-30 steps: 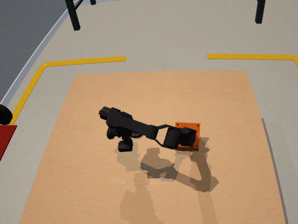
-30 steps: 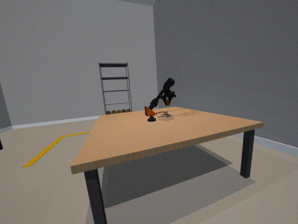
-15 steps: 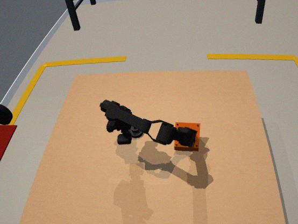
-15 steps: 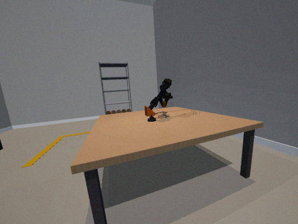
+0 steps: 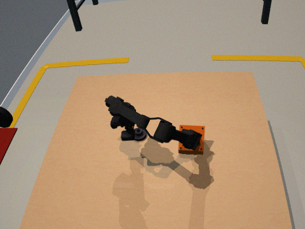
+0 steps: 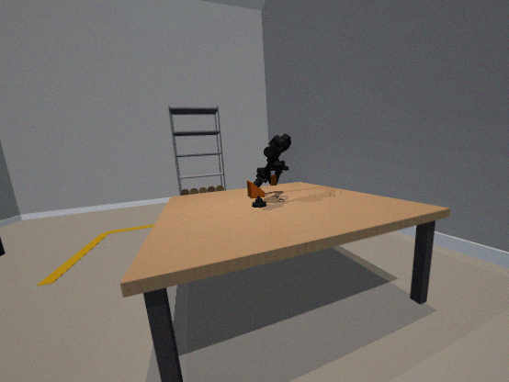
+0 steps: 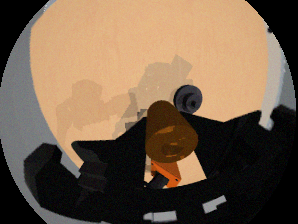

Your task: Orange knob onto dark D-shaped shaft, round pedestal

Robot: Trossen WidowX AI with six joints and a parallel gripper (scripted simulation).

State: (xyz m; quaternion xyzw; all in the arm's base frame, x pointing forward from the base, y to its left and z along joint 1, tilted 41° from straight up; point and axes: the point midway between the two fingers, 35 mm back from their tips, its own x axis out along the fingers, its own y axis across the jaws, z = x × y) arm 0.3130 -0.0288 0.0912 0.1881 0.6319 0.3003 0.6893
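Note:
My gripper (image 6: 274, 176) (image 7: 162, 117) is shut on the orange knob (image 6: 274, 181) (image 7: 163, 116) and holds it up in the air, above the table. The knob looks dark orange in the wrist view, with its hollow underside partly showing. The dark round pedestal (image 5: 143, 134) (image 6: 259, 205) (image 7: 180, 96) stands on the table, with the upright shaft (image 5: 138, 130) (image 6: 258, 198) (image 7: 192, 103) at its middle. The pedestal is apart from the knob, just beyond it to the upper right in the wrist view. In the top view the arm hides most of the knob. The shaft's flat side cannot be seen.
The arm's base is at an orange block (image 6: 252, 190) (image 7: 173, 176) on the wooden table (image 5: 220, 96) (image 6: 207, 239). Shadows of the arm fall on the table. A shelf rack (image 6: 194, 133) stands far behind the table by the wall.

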